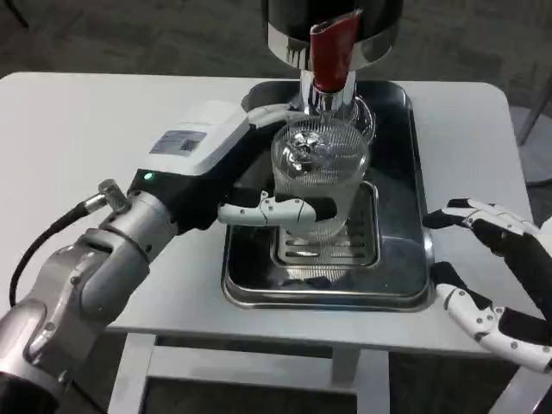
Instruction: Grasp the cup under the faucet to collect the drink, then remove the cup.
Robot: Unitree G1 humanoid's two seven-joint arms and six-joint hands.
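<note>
White table (78, 121): spans the frame. Steel tray (410, 259): centre, with a slotted drain grate (362, 246) inside. Dispenser (332, 26): top centre, red-handled faucet (332, 52) directly above the cup. Left hand (259, 185): wraps the clear cup (321, 168) over the grate. Right hand (492, 280): lower right, beside the tray, fingers spread, holding nothing.

Steel tray (405, 285) on white table (78, 129).
</note>
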